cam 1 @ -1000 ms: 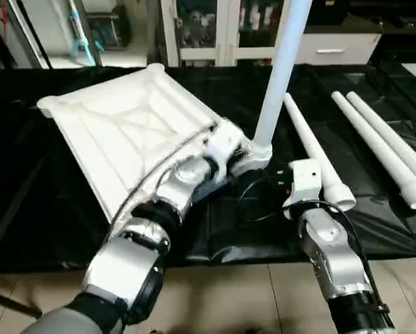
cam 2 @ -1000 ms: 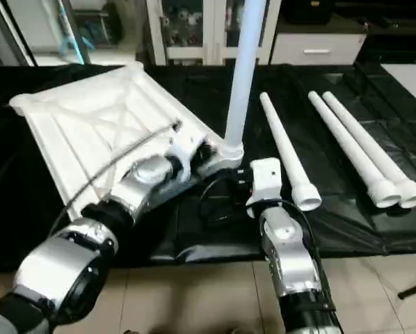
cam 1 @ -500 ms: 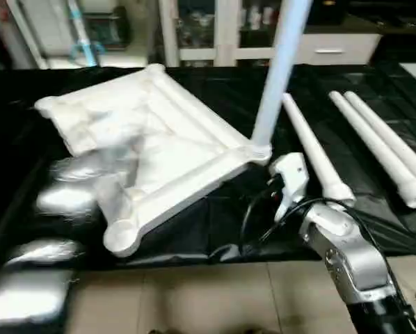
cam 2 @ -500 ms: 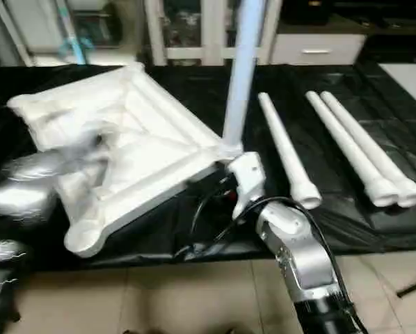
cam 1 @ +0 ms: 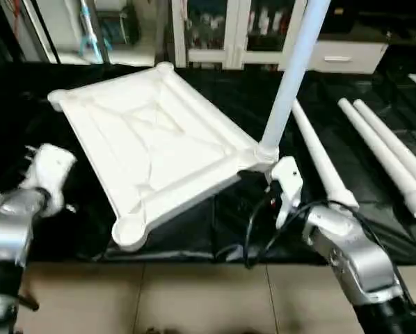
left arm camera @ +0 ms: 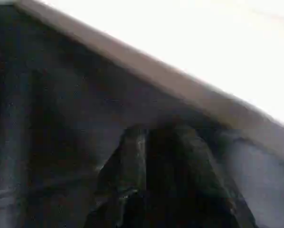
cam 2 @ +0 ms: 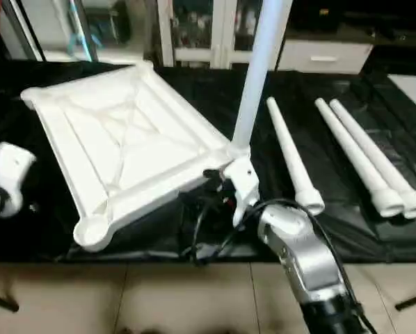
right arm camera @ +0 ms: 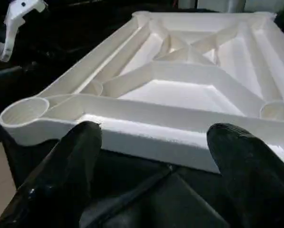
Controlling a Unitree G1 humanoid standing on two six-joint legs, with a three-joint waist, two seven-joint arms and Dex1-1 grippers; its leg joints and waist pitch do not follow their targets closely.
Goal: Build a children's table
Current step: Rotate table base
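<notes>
A black-draped work table (cam 1: 194, 236) fills my forward view, with glass-fronted cabinets (cam 1: 215, 28) behind it and pale floor tiles below its near edge.

The table top (cam 1: 152, 139) lies ribbed underside up on the left half of the work table, turned diagonally, one round socket (cam 1: 128, 229) close to the near edge. One leg (cam 1: 291, 76) stands upright in the socket at the corner nearest the middle of the work table. Three loose legs lie flat toward the right side: one (cam 1: 319, 160) just beside the standing leg, and a pair (cam 1: 389, 153) side by side near the right edge.

My right gripper (right arm camera: 156, 142) faces the long near rim of the table top, its black fingers (right arm camera: 71, 161) spread wide and holding nothing. My left gripper (left arm camera: 156, 156) sits off the top's left side, over the black cloth. Its fingers stand close together, and I see nothing between them.

I judge the top light, stiff and smooth, so liable to slide on the cloth. I would hold it by a rim or rib. Each leg looks rigid, light and prone to rolling. I would grasp it mid-shaft, flared end (cam 1: 340, 198) clear.
</notes>
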